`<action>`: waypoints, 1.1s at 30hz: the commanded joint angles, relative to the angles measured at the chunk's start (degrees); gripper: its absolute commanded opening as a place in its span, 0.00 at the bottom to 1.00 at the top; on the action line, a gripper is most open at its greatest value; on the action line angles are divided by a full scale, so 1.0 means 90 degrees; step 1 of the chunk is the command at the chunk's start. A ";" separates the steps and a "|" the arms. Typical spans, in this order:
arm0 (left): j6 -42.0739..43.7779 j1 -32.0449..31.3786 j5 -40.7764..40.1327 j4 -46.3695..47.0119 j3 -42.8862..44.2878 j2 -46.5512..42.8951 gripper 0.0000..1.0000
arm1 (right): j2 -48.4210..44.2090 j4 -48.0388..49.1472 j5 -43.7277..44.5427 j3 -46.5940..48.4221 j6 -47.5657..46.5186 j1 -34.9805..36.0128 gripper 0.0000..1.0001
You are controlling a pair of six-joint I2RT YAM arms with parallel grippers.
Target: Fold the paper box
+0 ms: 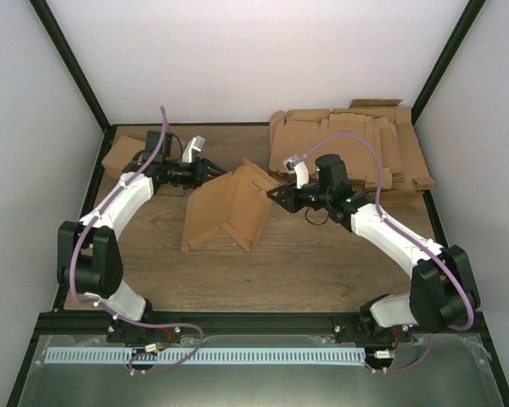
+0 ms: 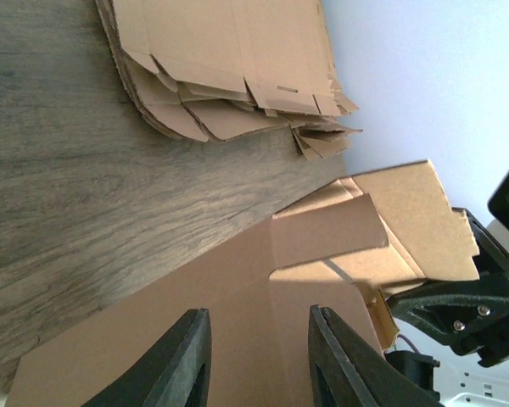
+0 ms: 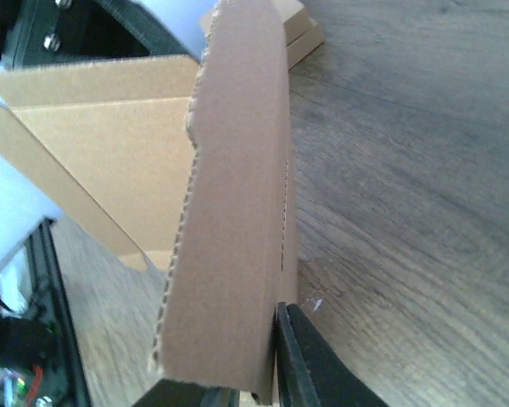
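The paper box (image 1: 225,212) is a half-folded brown cardboard sheet standing on edge mid-table, its panels raised in a V. My left gripper (image 1: 214,170) is open at the box's far left upper edge. In the left wrist view its fingers (image 2: 187,360) spread over a flat panel (image 2: 263,297) and hold nothing. My right gripper (image 1: 272,194) is shut on the box's right flap. In the right wrist view that flap (image 3: 233,220) stands upright between the jaws, with one black finger (image 3: 305,360) pressed against it. The right gripper also shows in the left wrist view (image 2: 458,305).
A thick pile of flat cardboard blanks (image 1: 348,148) lies at the back right and also shows in the left wrist view (image 2: 229,68). Another brown cardboard box (image 1: 123,157) sits at the back left behind the left arm. A black frame rail (image 1: 263,318) runs along the near edge.
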 commanded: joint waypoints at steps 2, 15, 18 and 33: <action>0.0258 0.0079 0.0003 -0.0162 0.0101 -0.0347 0.35 | -0.0057 -0.0259 0.0366 0.0550 -0.1152 0.0394 0.11; 0.0274 0.0686 0.0834 -0.0042 -0.0468 -0.1063 0.38 | -0.0161 -0.0360 0.0651 0.0920 -0.3593 0.0566 0.01; 0.0425 0.0656 0.1115 0.0053 -0.0773 -0.1093 0.39 | -0.0056 -0.0322 0.0469 0.0856 -0.3893 0.0566 0.01; 0.1031 0.0188 0.1587 -0.0197 -0.0462 -0.0408 0.38 | 0.0330 -0.0237 0.0245 0.0812 -0.3709 0.0564 0.02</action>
